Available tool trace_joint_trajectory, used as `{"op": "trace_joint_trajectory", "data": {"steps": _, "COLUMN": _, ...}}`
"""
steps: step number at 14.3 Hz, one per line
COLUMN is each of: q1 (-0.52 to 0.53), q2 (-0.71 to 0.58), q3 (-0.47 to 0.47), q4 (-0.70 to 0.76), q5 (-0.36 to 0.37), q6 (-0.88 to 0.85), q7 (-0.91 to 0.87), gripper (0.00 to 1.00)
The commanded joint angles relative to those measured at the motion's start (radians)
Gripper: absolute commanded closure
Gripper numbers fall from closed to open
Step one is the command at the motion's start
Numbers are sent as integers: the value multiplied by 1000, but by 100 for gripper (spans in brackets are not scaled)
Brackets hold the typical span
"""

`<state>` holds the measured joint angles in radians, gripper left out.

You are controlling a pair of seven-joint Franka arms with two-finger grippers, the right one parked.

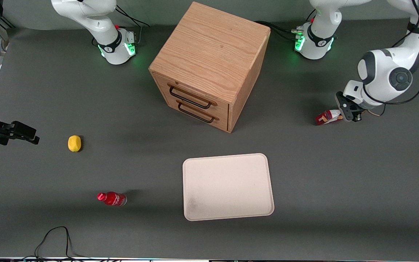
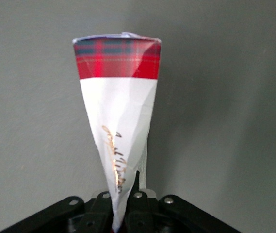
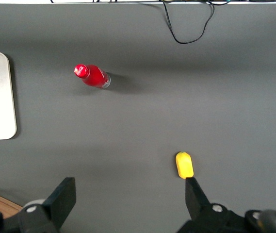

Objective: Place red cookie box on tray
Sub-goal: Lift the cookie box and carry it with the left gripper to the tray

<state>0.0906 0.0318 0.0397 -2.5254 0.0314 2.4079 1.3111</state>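
Holding the red cookie box (image 1: 327, 117) by one end, the gripper (image 1: 348, 113) is hanging toward the working arm's end of the table (image 1: 340, 182), well apart from the tray (image 1: 227, 186). In the left wrist view the fingers (image 2: 137, 191) are pressing together on the white end of the box (image 2: 118, 121), and the box is reaching away from the camera with its red plaid end the farthest. Whether the box is resting on the table or already lifting off it, I cannot tell from these views.

The main risk, as I am judging it, is coming from the grip place. The claw is holding only the very end of a long thin box, so the free end is likely pulling down during the travel. The box could be turning between the pads, or sliding out completely, if the arm is moving fast or stopping sharply.

A second risk is lying on the path. The wooden drawer cabinet (image 1: 211, 65) is standing near the line toward the tray, farther from the front camera than the tray, and the free end of the box could be touching its corner if the arm is swinging wide.

At the release, a drooping box could be catching the low rim and resting half on the tray, half on the table.
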Motion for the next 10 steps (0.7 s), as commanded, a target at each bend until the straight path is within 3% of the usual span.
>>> {"op": "trace_joint_trajectory", "data": {"steps": 1, "q1": -15, "q2": -47, "q3": -4, "q4": 152, "q5": -8, "q6": -198, "q7": -160, "gripper": 100}}
{"op": "trace_joint_trajectory", "data": {"steps": 4, "q1": -46, "q2": -44, "q3": -11, "q4": 360, "q5": -108, "q6": -395, "q7": -346, "gripper": 100}}
{"op": "trace_joint_trajectory", "data": {"steps": 10, "q1": -81, "q2": 0, "q3": -164, "q4": 765, "q5": -122, "q6": -602, "q7": -1005, "gripper": 100}}
